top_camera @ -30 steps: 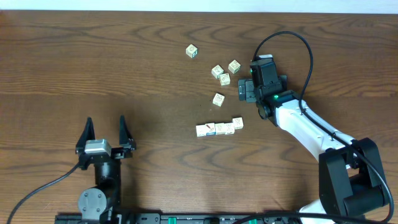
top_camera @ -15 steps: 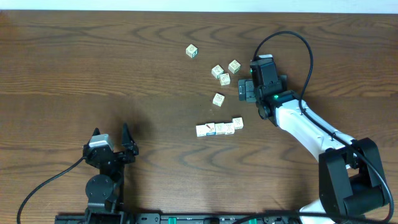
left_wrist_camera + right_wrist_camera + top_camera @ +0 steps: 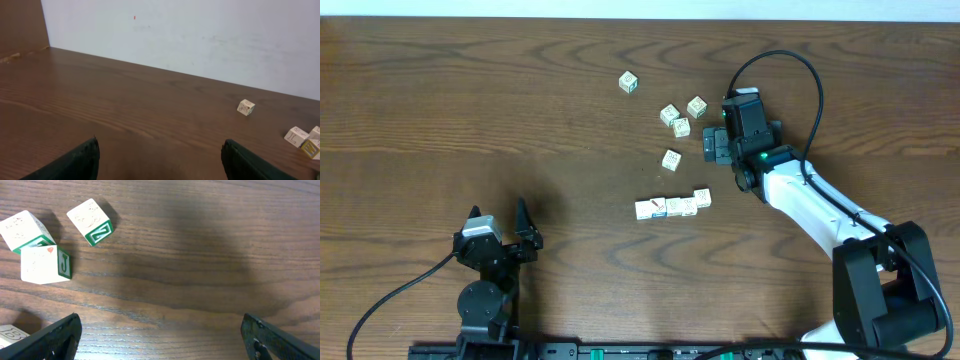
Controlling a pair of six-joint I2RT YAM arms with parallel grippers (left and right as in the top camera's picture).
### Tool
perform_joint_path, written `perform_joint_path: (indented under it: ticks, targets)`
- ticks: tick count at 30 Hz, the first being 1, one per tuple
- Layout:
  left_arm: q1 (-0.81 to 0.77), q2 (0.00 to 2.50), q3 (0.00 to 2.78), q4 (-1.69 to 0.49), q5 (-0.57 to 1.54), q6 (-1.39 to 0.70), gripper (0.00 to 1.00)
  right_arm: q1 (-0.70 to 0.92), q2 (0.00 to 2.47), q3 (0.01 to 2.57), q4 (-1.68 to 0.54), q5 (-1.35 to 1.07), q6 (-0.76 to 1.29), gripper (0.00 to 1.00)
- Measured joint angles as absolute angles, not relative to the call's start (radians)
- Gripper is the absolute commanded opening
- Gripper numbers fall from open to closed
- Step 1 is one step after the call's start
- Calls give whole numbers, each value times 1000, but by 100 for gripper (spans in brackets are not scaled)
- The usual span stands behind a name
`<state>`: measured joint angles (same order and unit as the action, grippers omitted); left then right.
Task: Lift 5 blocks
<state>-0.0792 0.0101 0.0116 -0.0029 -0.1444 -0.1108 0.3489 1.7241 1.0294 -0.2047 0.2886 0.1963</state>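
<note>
The overhead camera looks straight down from high up on the whole table (image 3: 440, 90), with both arm bases at the near edge. The left wrist camera sits low at the near left and looks level across the wood to the far wall (image 3: 200, 35); the left gripper (image 3: 159, 162) shows only its tips. The right wrist camera hangs close over the wood at the right and looks steeply down past the right gripper (image 3: 162, 337). The far lone block (image 3: 628, 82) appears overhead and from the left wrist. The clustered blocks (image 3: 681, 127) appear in all three views.
</note>
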Motion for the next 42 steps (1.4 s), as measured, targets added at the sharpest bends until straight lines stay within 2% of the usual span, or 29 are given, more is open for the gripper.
perform_joint_path:
  ticks: [7,11,18,21,28,42]
  targets:
    - [-79,10,12,-3,-144,-113,79,349,1722,1029,-216,288,196,99]
    - [-79,10,12,-3,-144,-116,79,350,1648,1016,-310,287,196,99]
    - [-79,10,12,-3,-145,-117,78,399,1243,965,-341,339,137,99]
    - [-79,10,12,-4,-144,-116,79,387,1054,901,-282,357,121,99]
    - [-79,10,14,-7,-144,-117,79,300,657,599,-44,352,114,99]
    - [-79,10,14,-7,-145,-117,79,68,59,144,88,347,166,99]
